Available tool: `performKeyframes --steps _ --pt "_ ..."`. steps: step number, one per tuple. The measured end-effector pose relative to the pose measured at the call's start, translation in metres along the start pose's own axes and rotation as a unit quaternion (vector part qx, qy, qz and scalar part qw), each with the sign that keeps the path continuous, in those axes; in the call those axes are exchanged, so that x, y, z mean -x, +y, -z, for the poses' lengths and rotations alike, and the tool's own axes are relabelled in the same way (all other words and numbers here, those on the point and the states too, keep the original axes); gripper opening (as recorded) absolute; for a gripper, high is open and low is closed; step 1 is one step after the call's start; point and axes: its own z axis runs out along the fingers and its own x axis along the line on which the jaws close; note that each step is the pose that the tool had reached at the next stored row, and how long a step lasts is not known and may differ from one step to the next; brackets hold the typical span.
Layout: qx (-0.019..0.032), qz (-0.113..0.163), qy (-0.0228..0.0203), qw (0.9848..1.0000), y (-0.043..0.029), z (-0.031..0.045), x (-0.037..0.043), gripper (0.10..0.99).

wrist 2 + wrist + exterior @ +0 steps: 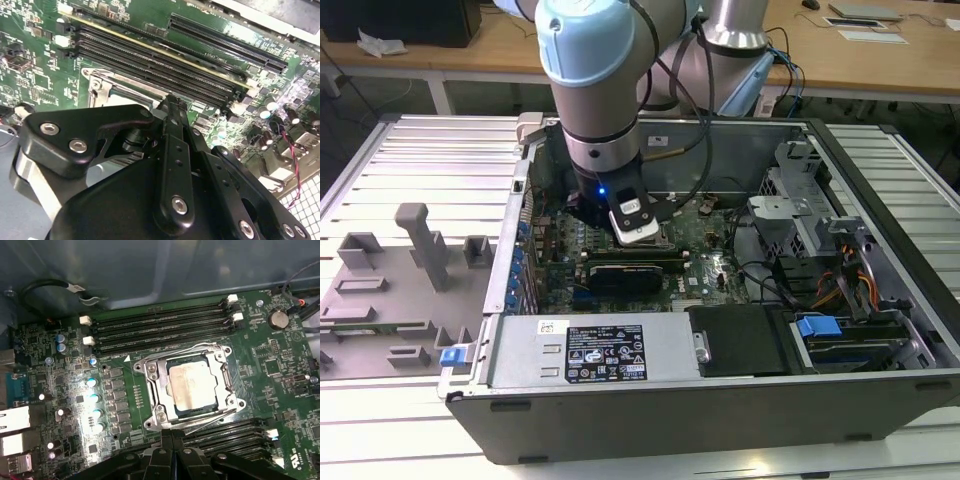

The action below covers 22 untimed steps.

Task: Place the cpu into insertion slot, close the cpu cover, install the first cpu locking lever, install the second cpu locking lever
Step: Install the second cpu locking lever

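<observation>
In the first wrist view the cpu (192, 385) lies flat in the insertion slot (151, 390), its pale metal top showing through the window of the cpu cover (221, 374), which is folded down over it. One thin locking lever (175, 352) runs along one side of the socket. Another lever (212, 417) angles away from the opposite side, close to my fingertips. My gripper (172, 437) is shut, its tips just off that socket edge with nothing visible between them. The second wrist view shows the same shut gripper (172, 102) above the socket frame (102, 86).
Long black memory slots (160, 325) flank the socket on two sides. In the exterior view the arm (595, 80) reaches down into the open computer case (880, 190). A grey power supply box (590, 350) and cables (840, 270) sit nearby, and a grey fixture tray (410, 270) lies at the exterior view's left.
</observation>
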Motion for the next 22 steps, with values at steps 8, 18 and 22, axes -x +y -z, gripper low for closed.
performKeyframes --steps 8,18,22 --pt "0.0204 -0.002 0.0039 0.9998 -0.005 -0.0093 -0.005 0.106" --pt "0.0244 -0.002 0.0047 0.9997 -0.0064 -0.0165 -0.0095 0.106" --pt "0.0245 -0.002 0.0046 0.9997 -0.0024 -0.0198 -0.0121 0.106"
